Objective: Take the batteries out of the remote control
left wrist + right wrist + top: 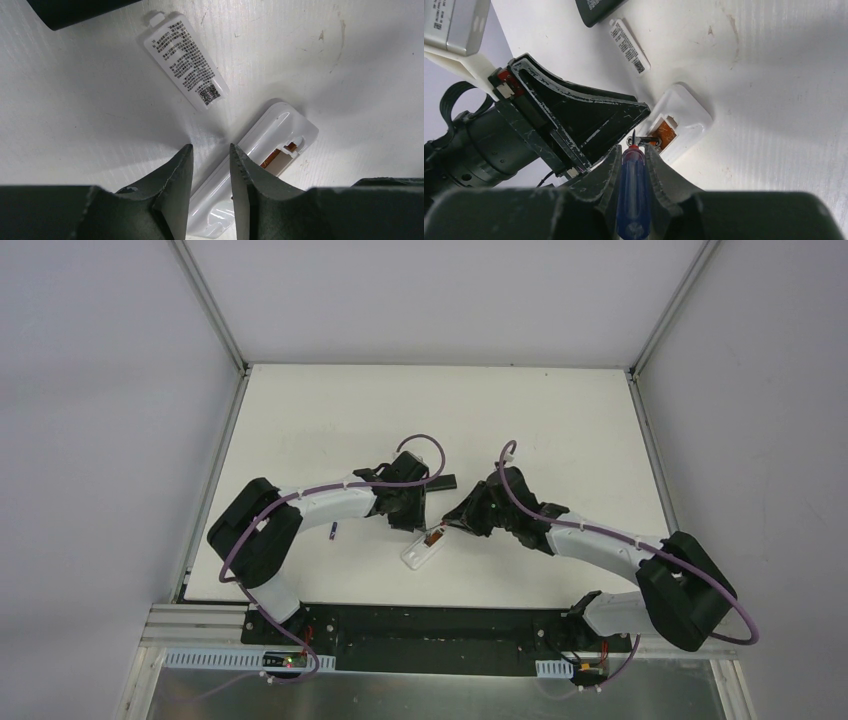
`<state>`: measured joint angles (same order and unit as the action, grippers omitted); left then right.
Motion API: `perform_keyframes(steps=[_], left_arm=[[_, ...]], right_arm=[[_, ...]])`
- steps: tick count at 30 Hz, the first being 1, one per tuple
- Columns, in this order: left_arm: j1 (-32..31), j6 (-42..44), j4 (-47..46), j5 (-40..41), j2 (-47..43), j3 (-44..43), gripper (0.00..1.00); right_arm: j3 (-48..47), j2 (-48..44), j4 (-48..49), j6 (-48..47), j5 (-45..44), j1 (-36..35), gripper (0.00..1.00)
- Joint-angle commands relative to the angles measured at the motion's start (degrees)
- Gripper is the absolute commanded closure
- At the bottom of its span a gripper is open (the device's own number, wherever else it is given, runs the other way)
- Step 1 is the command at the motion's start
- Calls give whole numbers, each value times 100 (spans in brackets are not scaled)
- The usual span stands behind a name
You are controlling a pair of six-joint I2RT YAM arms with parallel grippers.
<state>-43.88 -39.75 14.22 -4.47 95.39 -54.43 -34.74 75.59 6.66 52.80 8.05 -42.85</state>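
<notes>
Down near the arm bases, the white remote (420, 552) lies slantwise on the table (300, 420), back side up, with its battery bay uncovered at the far end. The left gripper (211, 150) stands over the nearer part of it, jaws partly open, not gripping the remote's body. The right gripper (633, 150) comes in from the other side, jaws clenched on the blue handle of a screwdriver (633, 200). The tool's metal tip reaches to the open bay, by its orange-brown floor (whether the tip actually touches anything there I cannot tell). Part of the bay is hidden.

Off to the left, a loose battery (334, 531), small and bluish, rests on the table beside the left arm's forearm, well apart from the remote.

Farther out, the battery cover (186, 60) lies flat with its printed label up, apart from the remote. Beyond it lies a dark remote (596, 9), only partly in view.
</notes>
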Motion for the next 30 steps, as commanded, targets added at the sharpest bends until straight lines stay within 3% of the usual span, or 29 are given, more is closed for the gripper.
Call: perform_keyframes(steps=[1,7,15,30], left_arm=[[-35,-59,17,-9,-36,-85,67],[23,-58,307,404,-433,11,52],[107,-74,674,792,-1075,211,46],[100,-190,753,455,-2326,1275,45]], right_arm=[[-222,-132,-24,0,-54,-29,100],[-231,-42,-15,48,-22,-35,100],[-542,286,-305,81,20,-111,100],[-1450,1093,-626,-185,-271,-238,100]])
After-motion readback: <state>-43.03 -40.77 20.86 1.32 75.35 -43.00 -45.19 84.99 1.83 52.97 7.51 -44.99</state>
